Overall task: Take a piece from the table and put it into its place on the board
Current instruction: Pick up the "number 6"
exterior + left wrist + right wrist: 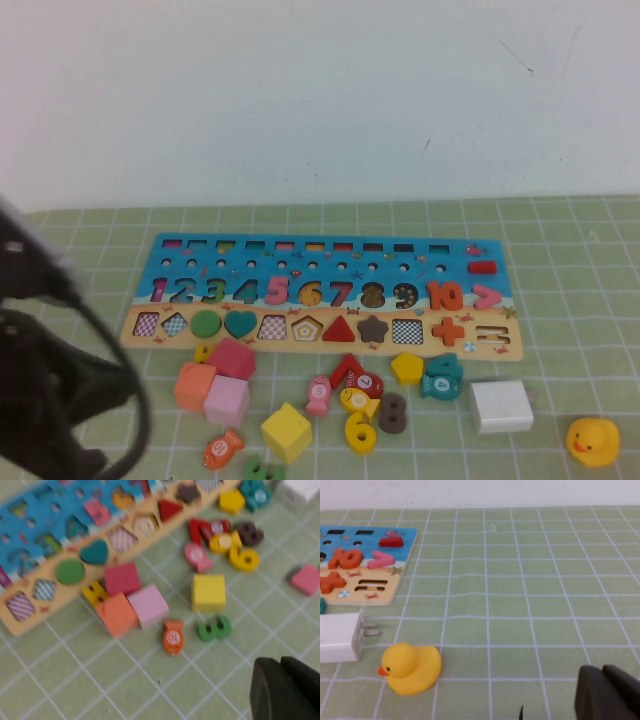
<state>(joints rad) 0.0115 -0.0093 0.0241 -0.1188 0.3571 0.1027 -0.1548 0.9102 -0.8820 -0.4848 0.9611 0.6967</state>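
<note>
— Where's your yellow "6" (360, 431)?

— On the green gridded table (580, 260), in the loose pile near the front edge of the puzzle board (325, 296). It lies flat, touching the brown "8" (392, 412) on its right, just below a yellow fish token (357, 401). The yellow cube (286, 432) sits apart on its left.

— And your grippers?

— Your left gripper (285, 690) hangs above bare table on the near side of the pile, its dark fingers pressed together with nothing between them; the green "3" (214, 628) and the orange fish (173, 637) are the nearest pieces. Your right gripper (609, 694) is well off to the right, jaws drawn together and empty, with the yellow rubber duck (412, 668) and the white charger (342, 636) between it and the board.
</note>
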